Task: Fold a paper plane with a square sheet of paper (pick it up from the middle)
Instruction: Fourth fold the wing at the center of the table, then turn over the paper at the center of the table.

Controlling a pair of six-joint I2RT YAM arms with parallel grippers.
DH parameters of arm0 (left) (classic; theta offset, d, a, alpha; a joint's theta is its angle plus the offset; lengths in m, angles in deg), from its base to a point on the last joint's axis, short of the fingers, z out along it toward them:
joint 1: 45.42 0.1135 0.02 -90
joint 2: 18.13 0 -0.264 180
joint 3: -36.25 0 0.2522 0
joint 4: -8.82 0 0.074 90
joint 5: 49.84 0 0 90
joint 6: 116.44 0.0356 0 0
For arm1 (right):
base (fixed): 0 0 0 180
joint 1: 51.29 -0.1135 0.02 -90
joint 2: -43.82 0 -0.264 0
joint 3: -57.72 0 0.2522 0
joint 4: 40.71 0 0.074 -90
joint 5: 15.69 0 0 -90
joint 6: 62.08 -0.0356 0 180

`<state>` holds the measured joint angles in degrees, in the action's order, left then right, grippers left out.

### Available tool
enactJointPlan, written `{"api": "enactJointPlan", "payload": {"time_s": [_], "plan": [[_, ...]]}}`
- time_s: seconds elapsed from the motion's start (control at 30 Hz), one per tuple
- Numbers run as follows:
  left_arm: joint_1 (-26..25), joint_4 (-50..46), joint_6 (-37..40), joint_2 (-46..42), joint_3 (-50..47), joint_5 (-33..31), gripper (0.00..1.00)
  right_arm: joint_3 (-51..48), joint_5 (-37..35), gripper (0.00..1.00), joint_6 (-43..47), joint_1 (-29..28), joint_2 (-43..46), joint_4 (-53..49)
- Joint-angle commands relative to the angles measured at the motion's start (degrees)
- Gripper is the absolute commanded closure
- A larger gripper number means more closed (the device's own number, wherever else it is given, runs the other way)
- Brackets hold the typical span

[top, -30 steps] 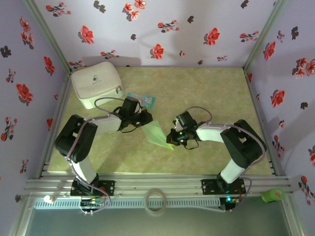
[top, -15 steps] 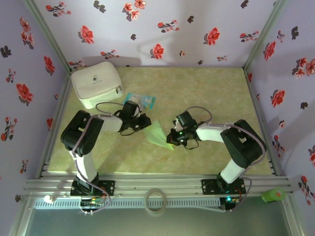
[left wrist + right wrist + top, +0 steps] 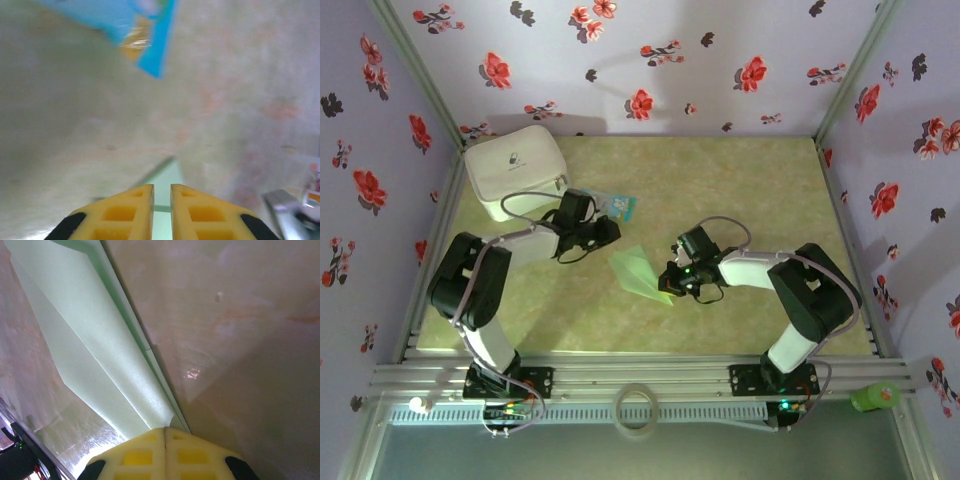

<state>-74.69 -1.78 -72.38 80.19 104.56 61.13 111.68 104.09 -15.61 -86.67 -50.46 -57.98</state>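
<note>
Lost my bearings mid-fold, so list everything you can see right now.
folded paper: 1, pale green, table centre
pouch: 1, white, far-left corner
packet: 1, blue and white, right of the pouch
tape roll: 1, clear, near rail, middle
small object: 1, green, near rail, right end
table: 1, mottled beige
left claw: 1, yellow pads slightly apart, just off the paper's left tip
right claw: 1, yellow pads shut on the paper's right end

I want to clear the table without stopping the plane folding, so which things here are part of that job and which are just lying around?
In the job:
folded green paper
right gripper, shut at the paper's tip

Lying about:
white pouch
blue packet
clear ring
small green object
</note>
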Motion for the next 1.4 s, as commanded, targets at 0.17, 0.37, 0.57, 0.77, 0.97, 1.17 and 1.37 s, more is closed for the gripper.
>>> {"api": "enactJointPlan", "payload": {"time_s": [0.17, 0.37, 0.57, 0.77, 0.97, 1.17, 1.37], "plan": [[-8.00, -3.42, -0.87, 3.17, 2.67, 0.61, 0.86, 1.38, -3.20, 0.89, -1.67, 0.13, 3.14, -3.60], [-9.57, -0.92, -2.52, 6.19, 0.63, 1.09, 0.87, -0.51, -4.69, 0.78, -3.54, 0.22, 10.24, -5.70], [-9.64, -0.59, -1.99, 7.45, -0.40, 0.56, 0.87, -6.51, -6.49, 0.69, -8.77, 0.35, 17.52, -7.33], [-9.49, -1.44, -1.31, 8.28, -0.74, 0.21, 0.87, -10.19, -4.75, 0.65, -13.64, 0.39, 18.43, -7.02], [-9.05, -2.02, -1.61, 8.78, -1.50, 0.23, 0.87, -10.85, -4.81, 0.65, -14.39, 0.45, 17.49, -5.80], [-8.13, -0.47, -2.55, 8.99, -3.00, 1.12, 0.87, -10.63, -3.49, 0.65, -15.18, 0.48, 14.42, -3.55], [-7.46, 0.62, -3.37, 9.21, -4.01, 2.03, 0.87, -11.41, -4.05, 0.67, -16.56, 0.66, 13.07, 0.19]]}}
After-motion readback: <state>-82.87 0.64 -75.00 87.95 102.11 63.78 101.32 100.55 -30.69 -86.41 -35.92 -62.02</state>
